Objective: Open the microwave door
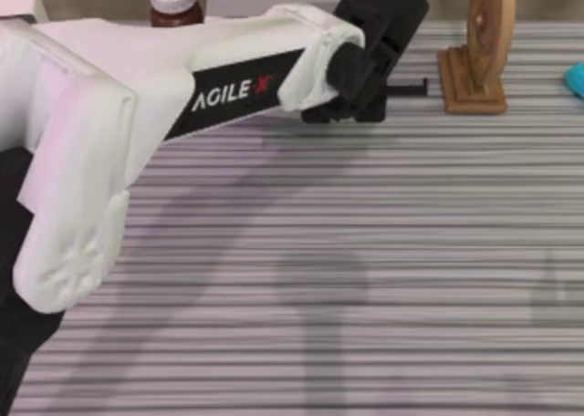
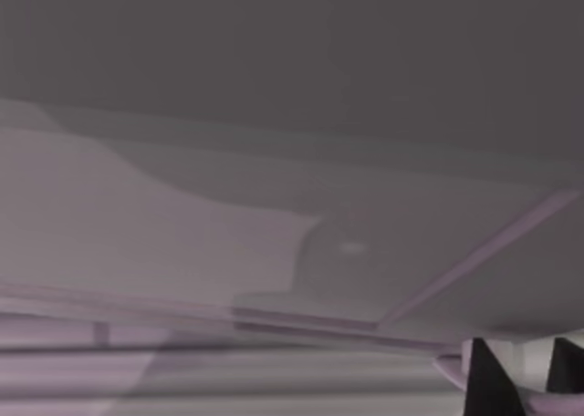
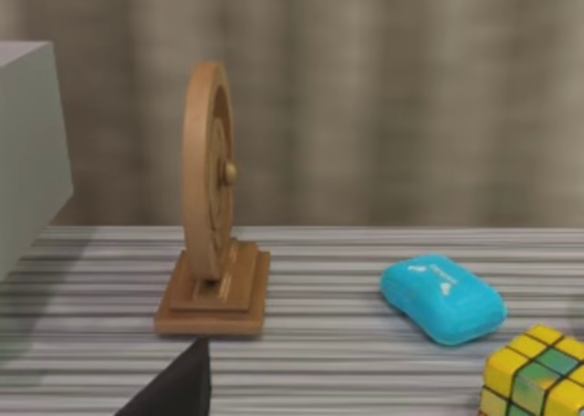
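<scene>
Top view shows a bench (image 1: 365, 252) of fine grey and white stripes, with the left arm's white AgileX link stretched across its far left part and its black left gripper (image 1: 415, 88) near the back edge; whether it is released or clenched I cannot tell. Left wrist view is filled by the pale grey microwave (image 2: 274, 161), very close. Right wrist view shows a wooden wheel on a stepped base (image 3: 212, 224), a turquoise rounded case (image 3: 443, 297) and a colourful puzzle cube (image 3: 538, 375) before a beige curtain (image 3: 411, 97).

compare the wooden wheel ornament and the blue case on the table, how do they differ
The wooden wheel ornament stands upright on a stepped square base; the blue case lies flat and low. The ornament is brown wood and taller; the case is bright turquoise with rounded corners. Both rest on the striped table, apart from each other.
</scene>
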`<state>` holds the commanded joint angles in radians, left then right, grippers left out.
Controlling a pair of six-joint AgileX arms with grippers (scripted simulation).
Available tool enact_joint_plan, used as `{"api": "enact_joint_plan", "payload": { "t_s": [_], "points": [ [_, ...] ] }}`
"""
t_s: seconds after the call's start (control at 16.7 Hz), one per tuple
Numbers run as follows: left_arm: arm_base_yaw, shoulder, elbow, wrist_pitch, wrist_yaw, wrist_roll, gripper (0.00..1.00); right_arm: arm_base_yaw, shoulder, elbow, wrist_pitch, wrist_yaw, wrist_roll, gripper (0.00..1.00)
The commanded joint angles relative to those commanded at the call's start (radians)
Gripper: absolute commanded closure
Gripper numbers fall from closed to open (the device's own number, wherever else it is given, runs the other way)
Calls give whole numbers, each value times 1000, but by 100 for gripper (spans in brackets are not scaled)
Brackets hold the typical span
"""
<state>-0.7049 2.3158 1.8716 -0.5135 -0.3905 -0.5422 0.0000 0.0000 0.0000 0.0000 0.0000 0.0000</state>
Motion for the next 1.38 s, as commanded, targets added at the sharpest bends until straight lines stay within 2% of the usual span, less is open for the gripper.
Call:
{"api": "enact_joint_plan", "payload": {
  "t_s": [0.48, 1.38],
  "points": [
    [5, -57, -101, 66, 39, 60, 100, 0, 0, 0, 0, 0, 0, 0],
    [5, -58, -103, 67, 40, 61, 100, 0, 0, 0, 0, 0, 0, 0]
  ]
}}
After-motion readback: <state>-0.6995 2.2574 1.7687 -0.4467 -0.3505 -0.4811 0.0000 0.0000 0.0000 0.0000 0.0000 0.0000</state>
